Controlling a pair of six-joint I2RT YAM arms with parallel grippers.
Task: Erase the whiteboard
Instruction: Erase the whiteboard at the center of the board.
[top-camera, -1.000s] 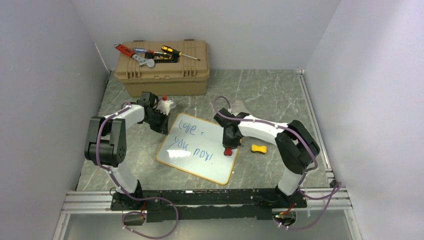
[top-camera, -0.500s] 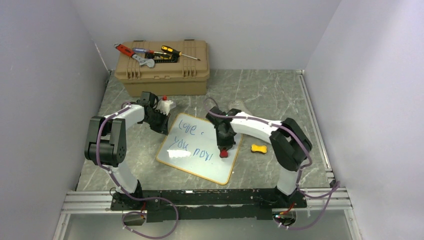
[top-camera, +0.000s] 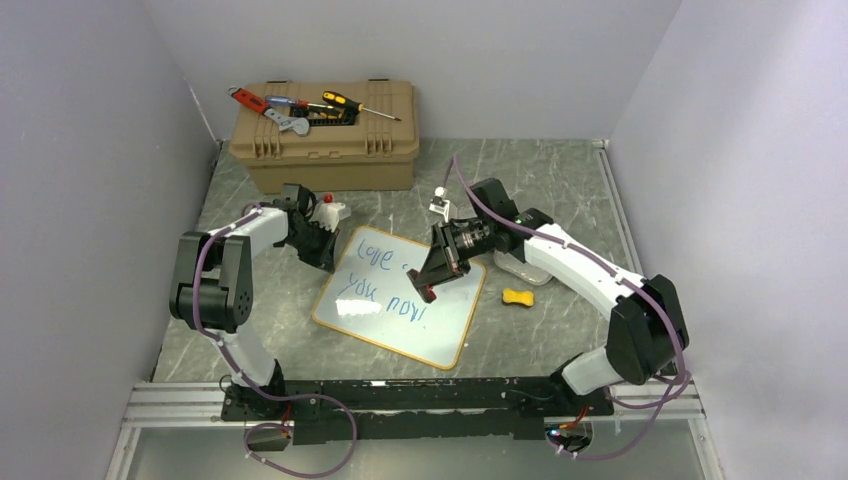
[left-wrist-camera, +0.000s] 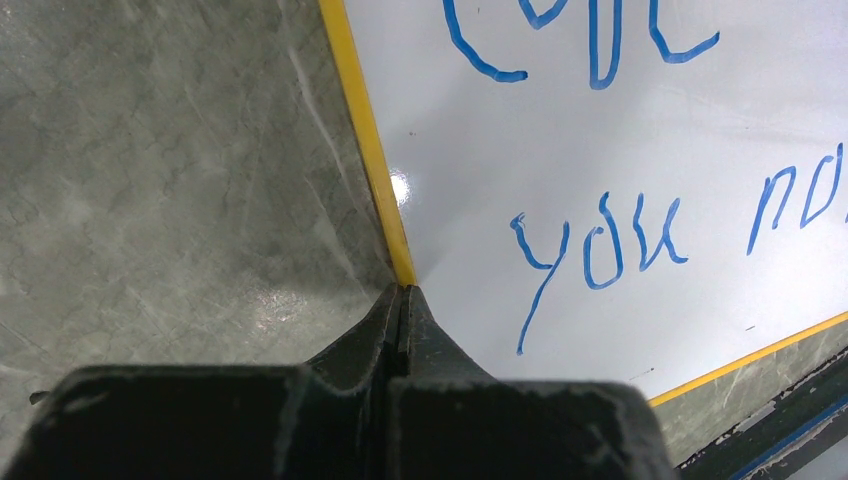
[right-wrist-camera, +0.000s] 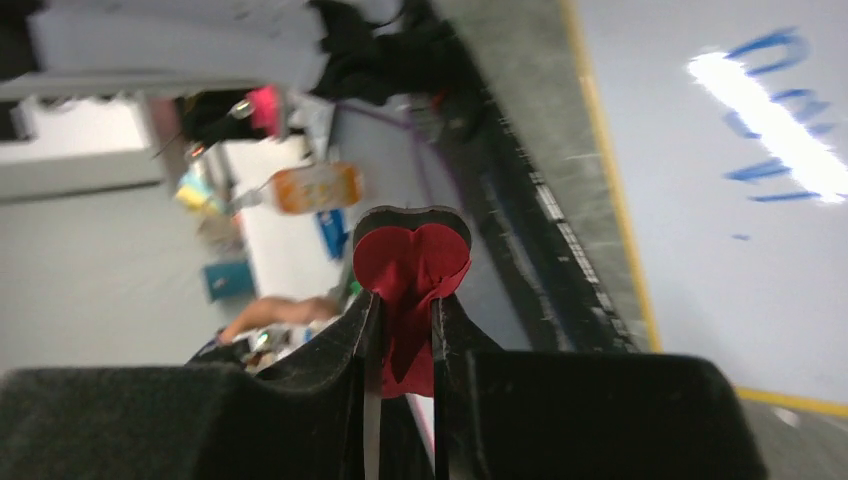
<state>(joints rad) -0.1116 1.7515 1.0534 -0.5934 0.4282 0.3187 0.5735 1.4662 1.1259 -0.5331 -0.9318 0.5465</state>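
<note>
I see the left hand (left-wrist-camera: 402, 298) closed tight, tips against the whiteboard (top-camera: 400, 322) frame. Right hand (right-wrist-camera: 405, 315) grips a red heart-shaped eraser (right-wrist-camera: 411, 262) over the blue writing (left-wrist-camera: 600, 250).

A tan toolbox (top-camera: 330, 165) carries screwdrivers (top-camera: 337, 99); a yellow bone-shaped piece (top-camera: 517, 297) lies on the table (top-camera: 560, 190).

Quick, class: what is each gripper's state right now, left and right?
Left gripper: shut, holding nothing, tips at the whiteboard edge.
Right gripper: shut on the red heart-shaped eraser.
</note>
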